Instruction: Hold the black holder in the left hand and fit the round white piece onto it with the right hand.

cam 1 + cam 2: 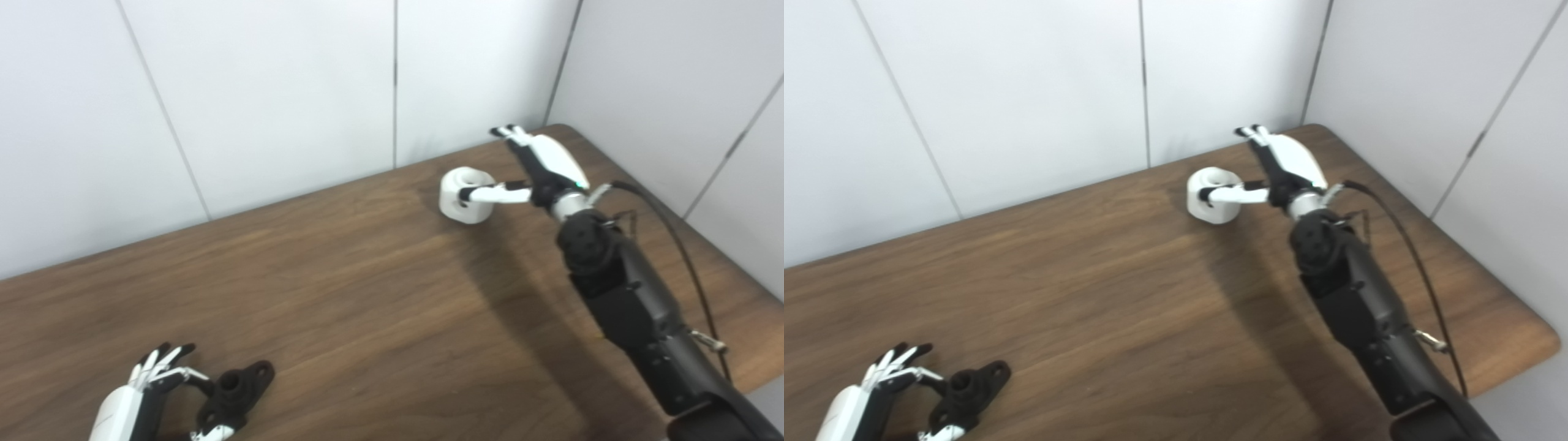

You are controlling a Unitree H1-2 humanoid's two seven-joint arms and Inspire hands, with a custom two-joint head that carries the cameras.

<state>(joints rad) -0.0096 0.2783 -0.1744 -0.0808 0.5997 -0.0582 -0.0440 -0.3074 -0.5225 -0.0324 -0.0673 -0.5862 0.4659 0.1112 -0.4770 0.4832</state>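
Note:
The black holder (236, 392) is held in my left hand over the wooden table (367, 294) near the front left corner. My left hand (144, 392) grips it from its left side, between thumb and index finger. The round white piece (467, 195) stands on the table at the far right, near the wall. My right hand (539, 165) is beside it on the right, open, with the thumb laid across the piece's front and the fingers stretched out toward the wall behind it.
White wall panels (275, 92) close off the table's far edge and the right side. The right forearm (637, 306) and its cable (686, 257) cross the table's right part. The table's right edge (1543, 337) is rounded.

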